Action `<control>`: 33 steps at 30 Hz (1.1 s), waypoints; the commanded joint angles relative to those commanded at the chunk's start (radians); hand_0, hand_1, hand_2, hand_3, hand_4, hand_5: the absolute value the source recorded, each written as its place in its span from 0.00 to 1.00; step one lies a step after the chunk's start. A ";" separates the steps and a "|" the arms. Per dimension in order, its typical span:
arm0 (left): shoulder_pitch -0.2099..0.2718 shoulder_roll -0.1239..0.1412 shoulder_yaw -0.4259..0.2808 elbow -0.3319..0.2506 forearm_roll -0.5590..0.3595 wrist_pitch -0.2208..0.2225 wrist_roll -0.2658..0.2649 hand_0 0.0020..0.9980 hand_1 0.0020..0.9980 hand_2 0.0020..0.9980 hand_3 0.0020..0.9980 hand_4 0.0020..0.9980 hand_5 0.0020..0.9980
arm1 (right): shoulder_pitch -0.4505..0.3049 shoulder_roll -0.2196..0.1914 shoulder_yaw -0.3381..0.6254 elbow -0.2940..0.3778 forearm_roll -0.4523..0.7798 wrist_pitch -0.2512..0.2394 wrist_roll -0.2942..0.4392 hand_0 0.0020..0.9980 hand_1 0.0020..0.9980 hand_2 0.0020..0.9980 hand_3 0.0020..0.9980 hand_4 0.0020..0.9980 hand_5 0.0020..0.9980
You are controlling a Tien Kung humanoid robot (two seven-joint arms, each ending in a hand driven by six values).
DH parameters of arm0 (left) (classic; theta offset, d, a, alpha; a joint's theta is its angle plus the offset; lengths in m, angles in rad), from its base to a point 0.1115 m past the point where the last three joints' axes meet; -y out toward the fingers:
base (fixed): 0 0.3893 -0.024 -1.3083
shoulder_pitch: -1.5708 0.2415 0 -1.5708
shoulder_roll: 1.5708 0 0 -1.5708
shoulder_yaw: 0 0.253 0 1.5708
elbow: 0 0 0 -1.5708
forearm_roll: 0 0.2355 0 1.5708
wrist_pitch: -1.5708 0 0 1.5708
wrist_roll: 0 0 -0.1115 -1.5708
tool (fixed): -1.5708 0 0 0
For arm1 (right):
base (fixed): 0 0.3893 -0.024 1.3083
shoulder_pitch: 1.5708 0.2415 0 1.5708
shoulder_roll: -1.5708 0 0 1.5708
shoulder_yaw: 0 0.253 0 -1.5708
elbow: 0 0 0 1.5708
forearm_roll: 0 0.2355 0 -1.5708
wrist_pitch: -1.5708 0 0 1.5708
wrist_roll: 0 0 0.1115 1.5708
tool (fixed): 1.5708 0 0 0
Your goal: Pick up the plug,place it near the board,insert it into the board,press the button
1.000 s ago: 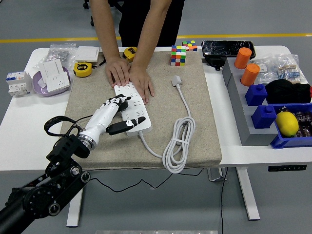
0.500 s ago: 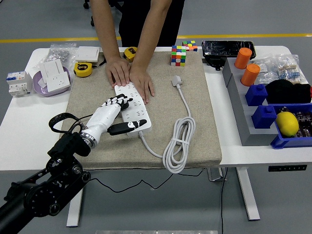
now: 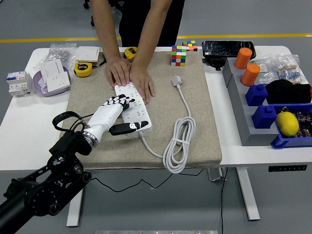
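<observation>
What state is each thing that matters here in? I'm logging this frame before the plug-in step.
Plug: unplugged, lying on the mat right of the power strip.
Cord: partly coiled, bundled.
Power strip: flat on the mat, held down at its far end by the person's hands.
Left hand: fingers spread, resting on the strip, holding nothing.
Right hand: not in view.

This looks like a robotics lab or test workshop. A white height-adjustable bench stands on a grey floor with a yellow line, and it carries tape measures, wall sockets, a circuit breaker and blue parts bins.
</observation>
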 joint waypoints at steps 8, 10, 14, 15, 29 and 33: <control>-0.008 0.000 0.018 -0.001 0.002 -0.004 0.002 1.00 0.99 0.94 0.92 1.00 0.98 | 0.002 -0.002 -0.002 0.000 0.002 0.000 0.000 0.62 0.58 0.62 0.54 0.88 0.61; -0.009 0.000 0.021 -0.002 0.004 -0.003 0.002 1.00 0.99 0.94 0.92 1.00 0.98 | 0.002 -0.002 -0.002 0.000 0.002 0.000 0.000 0.62 0.58 0.62 0.54 0.88 0.61; -0.016 -0.001 0.022 -0.003 0.009 -0.003 0.002 1.00 0.99 0.94 0.92 1.00 0.98 | 0.003 -0.003 -0.001 0.000 0.002 0.000 0.000 0.62 0.58 0.62 0.54 0.88 0.61; -0.018 -0.001 0.022 -0.004 0.011 -0.003 0.003 1.00 0.99 0.94 0.92 1.00 0.98 | 0.003 -0.003 -0.002 0.000 0.003 0.000 0.000 0.62 0.58 0.62 0.54 0.88 0.61; -0.033 -0.007 0.033 -0.009 0.022 -0.007 0.004 1.00 0.99 0.94 0.92 1.00 0.99 | 0.005 -0.004 -0.002 0.000 0.006 -0.001 0.000 0.62 0.58 0.61 0.54 0.88 0.61; -0.031 -0.005 0.027 -0.030 0.034 -0.007 0.003 1.00 0.99 0.94 0.92 1.00 0.99 | 0.006 -0.004 -0.002 0.000 0.008 -0.001 0.001 0.62 0.58 0.61 0.54 0.88 0.61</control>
